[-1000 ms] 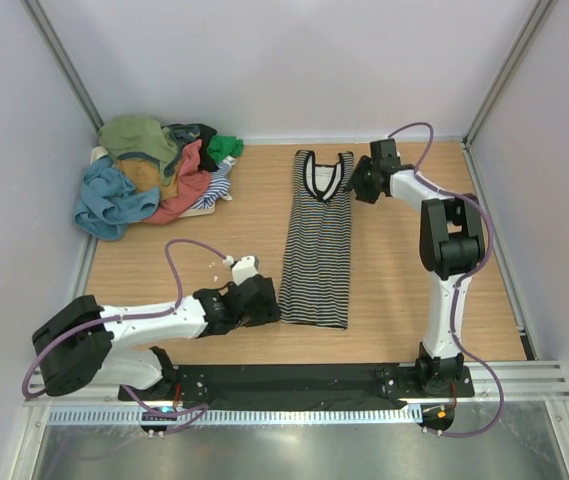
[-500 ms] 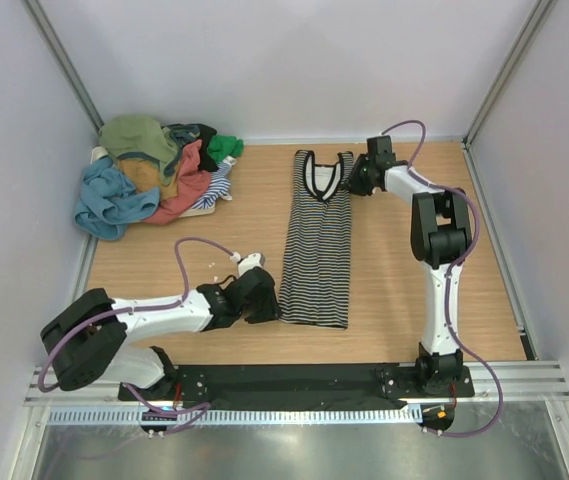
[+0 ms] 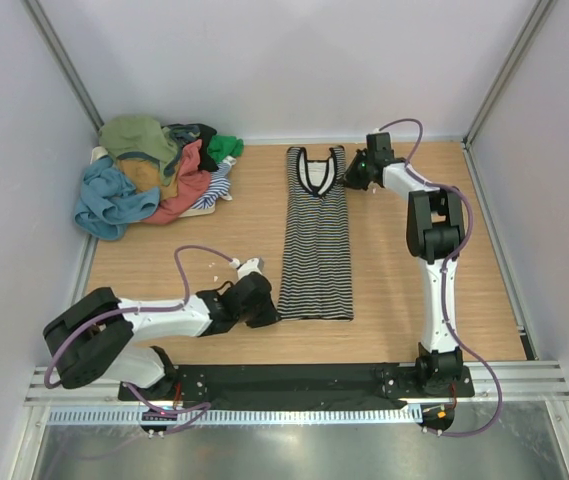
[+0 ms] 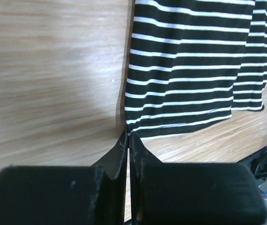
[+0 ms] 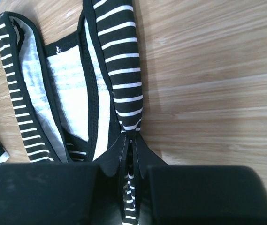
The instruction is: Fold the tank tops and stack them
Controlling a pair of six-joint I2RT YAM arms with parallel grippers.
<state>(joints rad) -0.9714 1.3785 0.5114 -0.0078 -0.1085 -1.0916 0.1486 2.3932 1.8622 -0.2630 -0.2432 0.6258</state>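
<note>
Striped top (image 3: 315,245) lies flat on our wooden surface (image 3: 394,290); our left claw (image 4: 127,137) pinches its hem corner, right claw (image 5: 131,136) clamps a strap.

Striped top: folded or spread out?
Spread out: the top lies flat and full length on the table, with no crosswise fold.

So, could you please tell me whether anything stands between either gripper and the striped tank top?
Nothing visible does. The left gripper is shut on the near left hem corner of the striped tank top, the right gripper on its far right strap. The pile of other tops lies apart in the far left corner.
</note>
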